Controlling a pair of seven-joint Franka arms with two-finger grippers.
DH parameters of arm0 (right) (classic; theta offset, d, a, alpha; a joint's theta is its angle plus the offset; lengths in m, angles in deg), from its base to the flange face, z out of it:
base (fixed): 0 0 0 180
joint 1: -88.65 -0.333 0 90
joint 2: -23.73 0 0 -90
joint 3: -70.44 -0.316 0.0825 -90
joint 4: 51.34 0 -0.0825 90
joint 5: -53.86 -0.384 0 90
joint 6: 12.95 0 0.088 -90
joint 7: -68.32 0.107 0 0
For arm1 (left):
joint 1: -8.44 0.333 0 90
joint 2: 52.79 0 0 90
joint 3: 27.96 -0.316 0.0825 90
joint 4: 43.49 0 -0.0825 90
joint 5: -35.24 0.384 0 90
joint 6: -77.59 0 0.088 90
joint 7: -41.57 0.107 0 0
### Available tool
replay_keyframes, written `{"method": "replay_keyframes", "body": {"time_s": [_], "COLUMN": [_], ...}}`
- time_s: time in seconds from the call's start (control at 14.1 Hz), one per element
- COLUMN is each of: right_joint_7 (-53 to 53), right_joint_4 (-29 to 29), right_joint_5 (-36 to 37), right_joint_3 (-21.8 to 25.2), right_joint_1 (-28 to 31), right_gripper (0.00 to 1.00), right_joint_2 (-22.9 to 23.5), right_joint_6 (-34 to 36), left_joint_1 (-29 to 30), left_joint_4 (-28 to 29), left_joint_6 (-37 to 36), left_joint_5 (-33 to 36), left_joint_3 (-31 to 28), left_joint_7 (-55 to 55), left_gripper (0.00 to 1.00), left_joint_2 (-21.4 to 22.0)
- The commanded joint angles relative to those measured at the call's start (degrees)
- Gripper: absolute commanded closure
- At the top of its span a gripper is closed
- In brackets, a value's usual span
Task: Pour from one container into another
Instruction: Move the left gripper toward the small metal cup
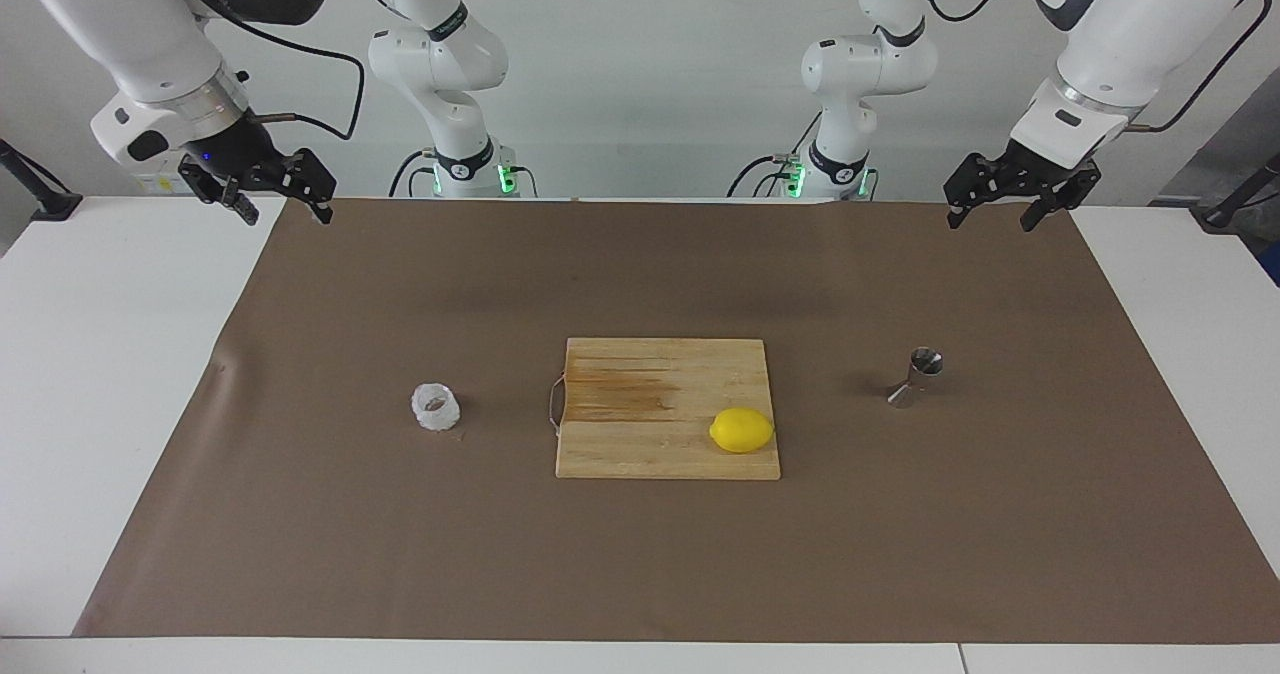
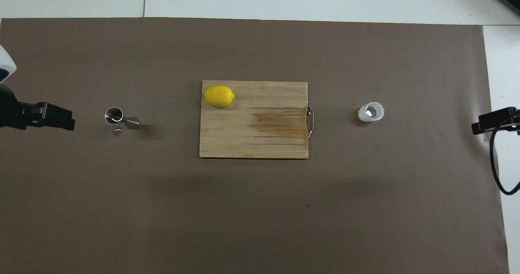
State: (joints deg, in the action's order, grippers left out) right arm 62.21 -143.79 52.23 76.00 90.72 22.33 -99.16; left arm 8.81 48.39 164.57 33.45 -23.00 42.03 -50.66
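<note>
1. Cup (image 1: 436,407) stands toward the right arm's end of the table (image 1: 120,374), jigger (image 1: 918,377) toward the left arm's; each suits its nearer arm.
2. Right pincer (image 1: 283,201) and left pincer (image 1: 994,208) wait released, raised over the table's two ends.
3. Board (image 1: 668,409) with lemon (image 1: 742,430) lies between the two.

left gripper (image 2: 61,118) — cut by overhead edge | right gripper (image 2: 493,120) — likewise | cup (image 1: 436,407) contents unreadable
</note>
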Motion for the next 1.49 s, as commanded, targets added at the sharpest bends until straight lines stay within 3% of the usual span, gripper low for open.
{"method": "replay_keyframes", "body": {"time_s": [0.0,0.57,0.85,1.42], "right_joint_7": [0.8,0.8,0.8,0.8], "right_joint_4": [-1.5,-1.5,-1.5,-1.5], "right_joint_5": [0.7,0.6,0.6,0.6], "right_joint_3": [-0.5,-0.5,-0.5,-0.5], "right_joint_1": [0.2,0.2,0.2,0.2], "right_gripper": [0.0,0.0,0.0,0.0], "right_joint_2": [-1.4,-1.4,-1.4,-1.4], "right_joint_6": [0.1,0.1,0.1,0.1], "left_joint_1": [0.0,0.1,1.3,10.0], "left_joint_4": [1.7,2.2,5.1,5.6], "left_joint_6": [0.3,-2.2,0.3,3.2], "left_joint_5": [-0.6,-0.6,-1.6,-10.6], "left_joint_3": [-0.4,-0.6,-1.2,-1.2], "left_joint_7": [0.9,-1.9,-4.7,-19.2], "left_gripper": [0.0,0.0,0.0,0.0], "left_joint_2": [1.5,1.8,2.5,-8.4]}}
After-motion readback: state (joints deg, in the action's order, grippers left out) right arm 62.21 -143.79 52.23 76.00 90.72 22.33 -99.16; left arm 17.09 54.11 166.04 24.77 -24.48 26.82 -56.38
